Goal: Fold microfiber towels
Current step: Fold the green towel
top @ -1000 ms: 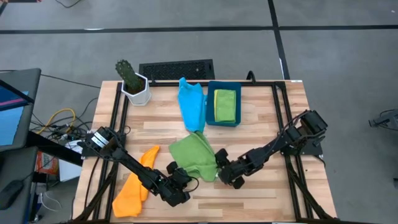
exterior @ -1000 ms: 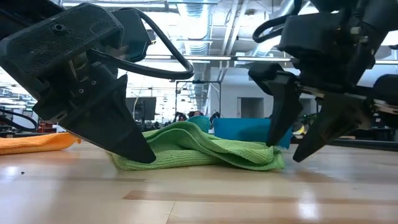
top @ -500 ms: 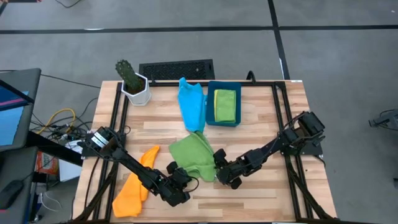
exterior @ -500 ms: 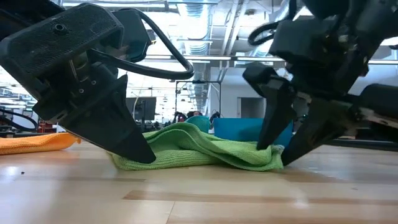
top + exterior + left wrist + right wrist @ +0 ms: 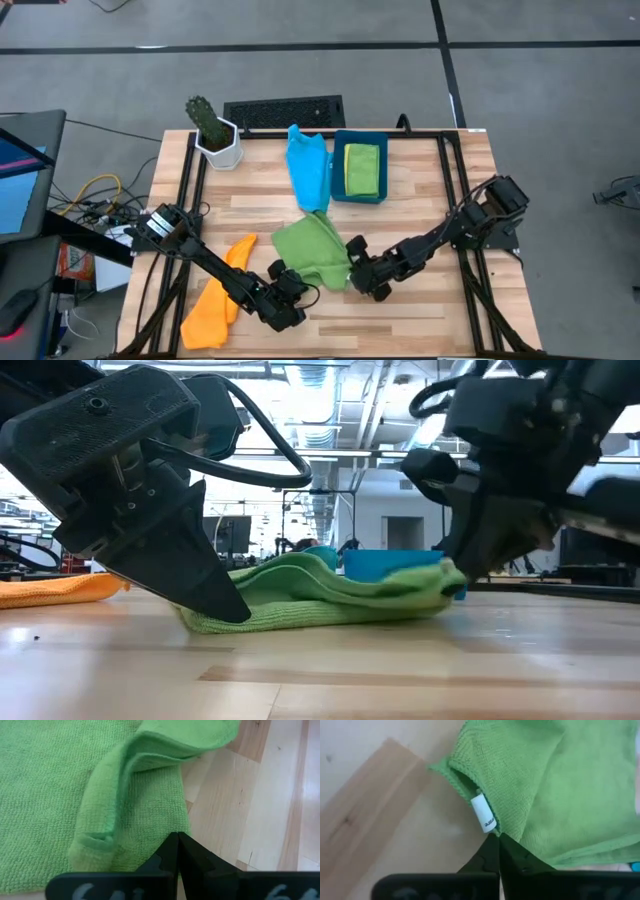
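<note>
Green towel (image 5: 312,250): lies rumpled at the bench's (image 5: 420,190) front middle, between the two arms; one edge is doubled over on itself, seen in the left wrist view, so it is mid-fold and not flat.
Left gripper (image 5: 287,291): low at the towel's near-left corner, fingers pressed together on the cloth edge; judged to be pinning or holding that corner so the towel cannot slide.
Right gripper (image 5: 360,277): at the towel's near-right corner, fingers closed, pinching the hem just beside the white tag (image 5: 484,813); in the low view that corner is raised off the bench.
Why both corners: a grip at each end of one edge lets the edge be carried across as a straight line.
Blue towel (image 5: 306,165): spread near the back, its edge against the bin (image 5: 336,186); waiting.
Orange towel (image 5: 218,295): front left, partly under the left arm; waiting.
Yellow-green towel (image 5: 362,168): folded inside the bin, judged finished.
Cactus pot (image 5: 216,142): back left corner, well apart from the work.
</note>
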`<action>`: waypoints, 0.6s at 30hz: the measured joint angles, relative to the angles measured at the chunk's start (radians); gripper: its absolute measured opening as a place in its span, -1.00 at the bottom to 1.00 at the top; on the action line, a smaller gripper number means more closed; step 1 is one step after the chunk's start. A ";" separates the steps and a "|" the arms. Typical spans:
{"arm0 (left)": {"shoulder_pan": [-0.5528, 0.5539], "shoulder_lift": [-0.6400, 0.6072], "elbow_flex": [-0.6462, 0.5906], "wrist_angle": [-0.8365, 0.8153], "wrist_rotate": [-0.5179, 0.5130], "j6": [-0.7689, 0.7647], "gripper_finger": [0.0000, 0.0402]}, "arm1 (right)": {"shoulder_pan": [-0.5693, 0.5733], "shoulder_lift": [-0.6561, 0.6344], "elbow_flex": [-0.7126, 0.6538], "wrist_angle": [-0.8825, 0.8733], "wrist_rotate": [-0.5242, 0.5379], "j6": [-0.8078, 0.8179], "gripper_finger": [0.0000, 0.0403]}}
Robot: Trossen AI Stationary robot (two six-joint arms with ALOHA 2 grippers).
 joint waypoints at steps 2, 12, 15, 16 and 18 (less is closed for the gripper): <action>0.000 0.000 0.000 0.000 0.004 0.000 -1.00 | -0.018 -0.015 0.000 -0.005 -0.040 0.024 -0.96; -0.003 0.000 0.000 0.007 0.028 -0.029 -1.00 | -0.200 -0.037 0.001 -0.016 -0.364 0.308 -0.82; -0.014 0.001 0.000 0.011 0.037 -0.051 -1.00 | -0.242 -0.037 0.000 -0.016 -0.415 0.349 -0.86; -0.019 0.001 0.001 0.012 0.042 -0.053 -1.00 | -0.254 -0.037 0.001 -0.016 -0.427 0.356 -0.87; -0.028 0.001 0.001 0.013 0.045 -0.055 -1.00 | -0.272 -0.037 0.001 -0.015 -0.446 0.371 -0.88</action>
